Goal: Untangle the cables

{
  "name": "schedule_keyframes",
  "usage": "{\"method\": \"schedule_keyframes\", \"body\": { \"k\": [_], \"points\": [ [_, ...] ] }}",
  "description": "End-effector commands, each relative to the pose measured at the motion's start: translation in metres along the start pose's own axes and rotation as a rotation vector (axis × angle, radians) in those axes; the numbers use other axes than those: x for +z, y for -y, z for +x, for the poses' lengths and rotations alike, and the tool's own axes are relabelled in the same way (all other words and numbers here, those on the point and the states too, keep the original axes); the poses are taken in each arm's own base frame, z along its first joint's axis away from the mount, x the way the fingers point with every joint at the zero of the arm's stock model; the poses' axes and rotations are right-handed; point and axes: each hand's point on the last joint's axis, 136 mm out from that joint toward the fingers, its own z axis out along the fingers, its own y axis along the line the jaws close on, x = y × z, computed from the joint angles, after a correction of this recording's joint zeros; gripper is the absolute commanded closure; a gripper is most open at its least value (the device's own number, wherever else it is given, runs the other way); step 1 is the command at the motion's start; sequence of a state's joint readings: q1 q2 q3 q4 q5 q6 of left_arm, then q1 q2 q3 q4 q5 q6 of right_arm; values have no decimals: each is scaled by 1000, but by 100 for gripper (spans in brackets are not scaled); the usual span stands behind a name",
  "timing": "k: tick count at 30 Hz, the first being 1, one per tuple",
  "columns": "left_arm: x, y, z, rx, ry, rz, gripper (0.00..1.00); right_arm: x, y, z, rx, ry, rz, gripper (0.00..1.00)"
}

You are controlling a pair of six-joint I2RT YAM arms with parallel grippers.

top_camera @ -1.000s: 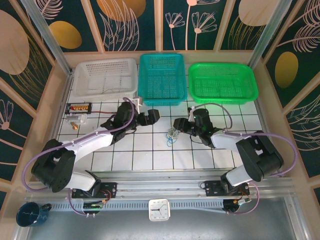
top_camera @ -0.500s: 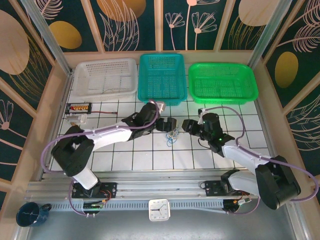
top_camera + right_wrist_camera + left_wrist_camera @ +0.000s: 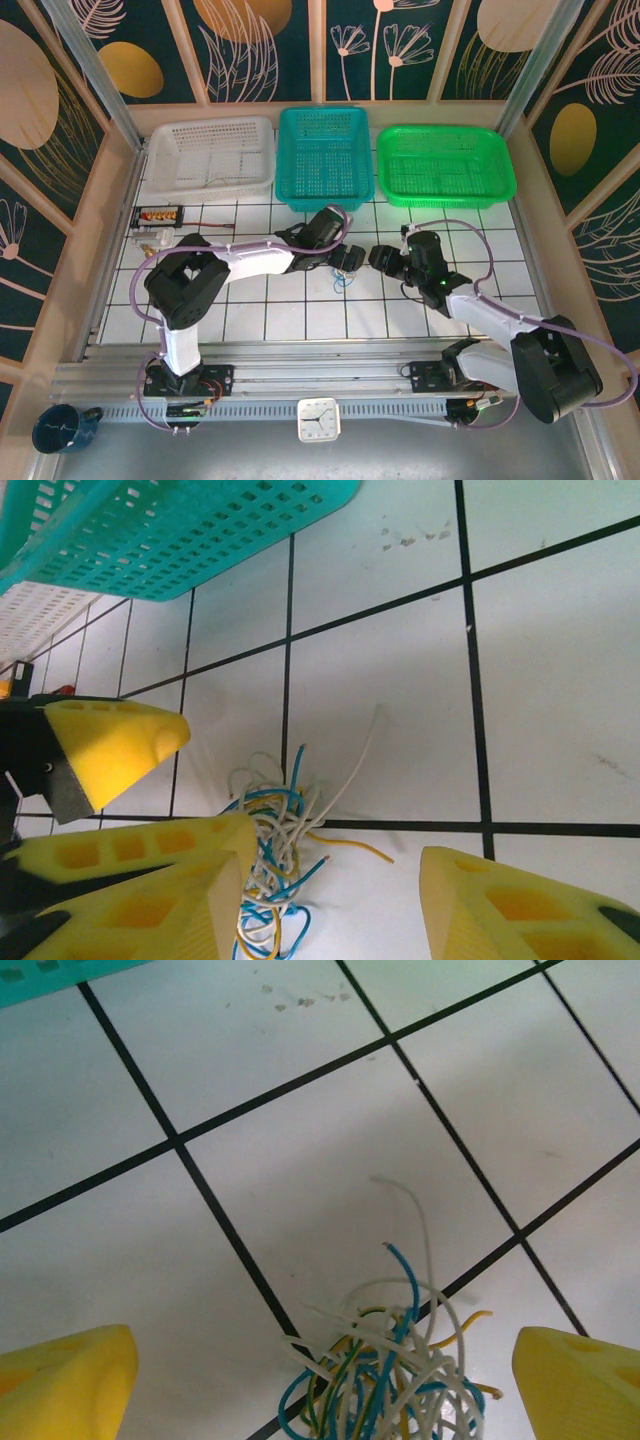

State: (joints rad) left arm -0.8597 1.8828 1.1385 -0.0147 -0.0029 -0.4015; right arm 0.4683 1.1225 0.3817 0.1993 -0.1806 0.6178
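Blue, white, yellow cables (image 3: 385,1380); black-gridded white tiles (image 3: 300,1150)

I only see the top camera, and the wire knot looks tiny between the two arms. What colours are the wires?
Observer: On the left wrist camera, the tangle of thin cables is a mix of white, blue and yellow wires.
Operator: Is the left gripper squeezing it?
Observer: No. The left gripper is open. Its yellow fingers sit wide on either side of the tangle, apart from it.
Operator: And the other one?
Observer: On the right wrist camera, the right gripper is open too. The tangle lies between its jaws, much nearer one side.
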Motion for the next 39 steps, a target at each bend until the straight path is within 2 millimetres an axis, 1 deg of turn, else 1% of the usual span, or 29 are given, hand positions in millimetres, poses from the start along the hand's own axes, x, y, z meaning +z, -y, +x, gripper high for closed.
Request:
{"method": "schedule_keyframes", "body": {
  "k": [1,4,7,11,12,13,14,18,21,26,30,34,39],
  "points": [
    [3,-12,11,23,-19,-63,8,-1,-14,6,3,-5,-68,51],
    [2,-24,19,6,-27,-110,14,1,-26,16,-18,-33,-100,54],
    [-2,-37,25,-30,-21,-151,17,4,-37,27,-39,-63,-128,56],
    [-9,-53,33,-93,-8,-178,19,4,-51,41,-61,-95,-164,60],
    [-11,-55,31,-104,3,-178,19,4,-55,45,-67,-105,-171,60],
    [-13,-60,39,-117,-3,-187,19,5,-58,49,-72,-114,-178,61],
    [-15,-62,40,-131,4,-189,19,5,-62,54,-82,-129,-188,61],
    [-21,-70,42,-167,21,-198,19,9,-73,73,-117,-176,-201,62],
    [-22,-73,44,-180,19,-200,19,12,-80,87,-145,-202,-195,62],
    [-22,-75,46,-184,18,-199,19,18,-87,103,-183,-231,-181,64],
    [-22,-75,44,-184,23,-198,19,21,-85,105,-189,-226,-159,64],
    [-22,-74,43,-180,22,-194,19,22,-90,103,-194,-225,-170,65],
    [-22,-75,43,-182,22,-194,20,29,-93,102,-211,-223,-161,68]
  ]
}}
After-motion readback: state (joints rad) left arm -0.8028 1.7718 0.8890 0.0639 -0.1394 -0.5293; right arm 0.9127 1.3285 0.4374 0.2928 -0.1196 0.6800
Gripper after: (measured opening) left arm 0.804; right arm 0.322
